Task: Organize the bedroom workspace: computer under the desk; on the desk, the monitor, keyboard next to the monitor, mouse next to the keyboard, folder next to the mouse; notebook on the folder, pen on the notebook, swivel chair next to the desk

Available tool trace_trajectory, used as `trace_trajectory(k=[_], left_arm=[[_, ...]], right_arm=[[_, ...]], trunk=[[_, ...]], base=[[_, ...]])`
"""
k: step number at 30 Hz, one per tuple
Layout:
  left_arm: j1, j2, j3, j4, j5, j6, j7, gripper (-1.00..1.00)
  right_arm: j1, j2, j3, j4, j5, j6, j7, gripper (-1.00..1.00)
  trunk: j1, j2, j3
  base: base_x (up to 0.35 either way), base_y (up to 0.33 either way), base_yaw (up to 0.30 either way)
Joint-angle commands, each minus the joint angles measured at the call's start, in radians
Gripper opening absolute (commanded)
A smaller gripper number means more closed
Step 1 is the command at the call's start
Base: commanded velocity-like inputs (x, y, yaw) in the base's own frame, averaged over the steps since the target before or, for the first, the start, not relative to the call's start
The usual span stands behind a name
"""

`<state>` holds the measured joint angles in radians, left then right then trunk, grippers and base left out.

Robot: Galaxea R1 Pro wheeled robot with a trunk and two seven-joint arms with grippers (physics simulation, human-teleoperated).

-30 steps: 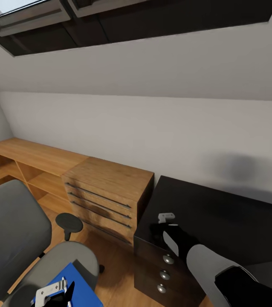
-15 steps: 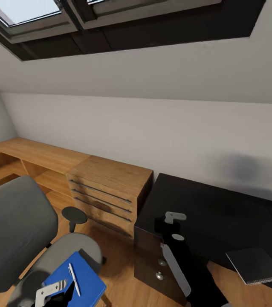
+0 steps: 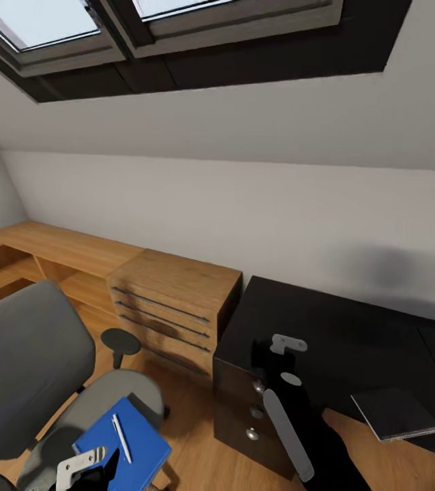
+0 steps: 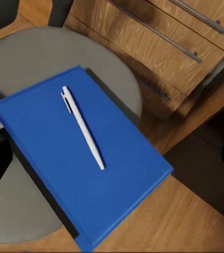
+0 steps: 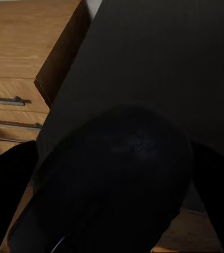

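Observation:
The blue folder [image 3: 139, 447] [image 4: 54, 158] lies flat on the grey seat of the swivel chair [image 3: 26, 354], and the white pen [image 3: 121, 438] [image 4: 83, 126] rests on top of it. My left gripper [image 3: 98, 470] hovers just above the folder's near end, open and holding nothing. Over the left end of the black desk [image 3: 340, 334] [image 5: 159, 52], my right gripper [image 3: 265, 358] is shut on the dark rounded mouse [image 5: 117, 174], which looms large in the right wrist view. The dark notebook [image 3: 395, 412] lies on the desk to the right.
A light wooden drawer unit [image 3: 170, 293] [image 4: 159, 42] stands between the chair and the desk, with a low wooden shelf running left along the wall. The desk's dark drawer front [image 3: 251, 409] with round knobs faces the wood floor. A sloped ceiling with skylights hangs overhead.
My arms have moved aside, bringing the notebook and pen into sight. My right arm has edged rightward and further over the desk with the mouse. The left gripper stays above the folder.

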<state>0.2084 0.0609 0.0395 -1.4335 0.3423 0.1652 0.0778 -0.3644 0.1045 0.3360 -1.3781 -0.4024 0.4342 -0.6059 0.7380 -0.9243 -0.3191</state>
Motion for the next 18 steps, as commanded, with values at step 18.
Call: trace_trajectory(k=[18], left_arm=[[0.002,0.002,0.000,-0.001,0.010,0.011,0.006,1.00]], right_arm=[[-0.001,-0.001,-0.002,-0.001,-0.010,0.003,-0.009,-1.00]], trunk=[[-0.070,0.125,0.062]], base=[[-0.071,0.000,-0.281]])
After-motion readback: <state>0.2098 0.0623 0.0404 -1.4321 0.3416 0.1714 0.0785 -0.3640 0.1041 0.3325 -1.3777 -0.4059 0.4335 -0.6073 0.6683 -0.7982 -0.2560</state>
